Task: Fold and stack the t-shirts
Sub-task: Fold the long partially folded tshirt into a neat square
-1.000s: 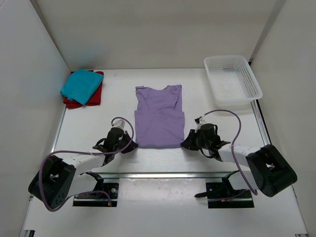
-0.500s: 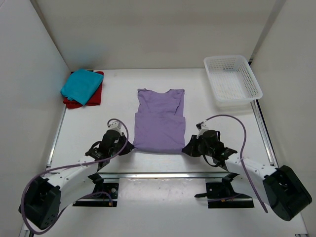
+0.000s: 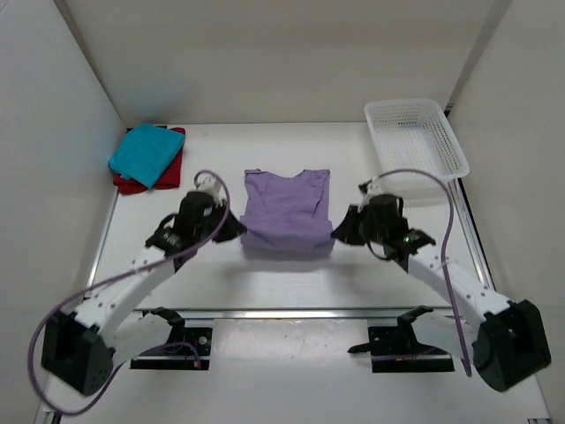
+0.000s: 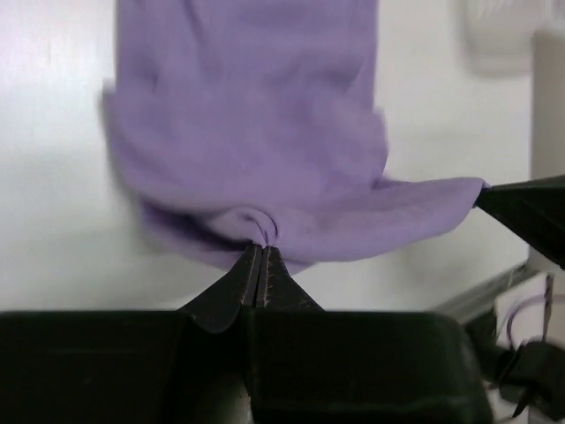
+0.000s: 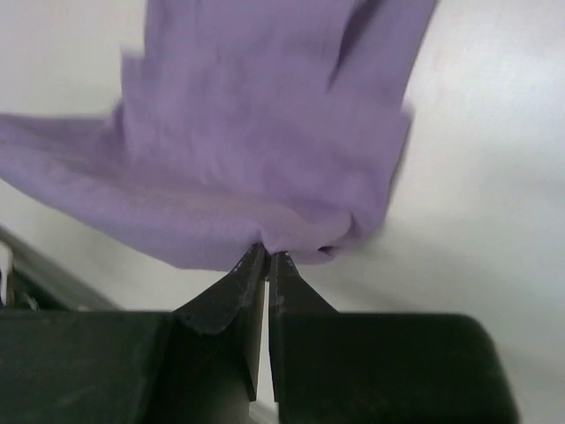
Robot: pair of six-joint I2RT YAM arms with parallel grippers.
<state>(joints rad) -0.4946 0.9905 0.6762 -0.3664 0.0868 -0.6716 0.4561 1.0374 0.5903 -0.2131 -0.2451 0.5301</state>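
Observation:
The lavender-purple t-shirt [image 3: 285, 210] lies mid-table, its near hem lifted and carried back over its body. My left gripper [image 3: 240, 231] is shut on the hem's left corner; in the left wrist view the gripper [image 4: 262, 248] pinches a pucker of the purple cloth [image 4: 256, 132]. My right gripper [image 3: 335, 231] is shut on the right corner; in the right wrist view the gripper [image 5: 267, 255] pinches the purple fabric [image 5: 256, 141]. A folded teal-blue t-shirt [image 3: 146, 154] rests on a folded red t-shirt [image 3: 168, 175] at the back left.
A white lattice basket [image 3: 414, 143] stands at the back right. White walls enclose the table on three sides. A metal rail [image 3: 291, 312] runs along the near edge, in front of the arm bases.
Both arms have moved away from the near edge, lifting the purple shirt's bottom hem and carrying it back over the shirt, so it looks shorter. The right gripper stayed closed on its corner.

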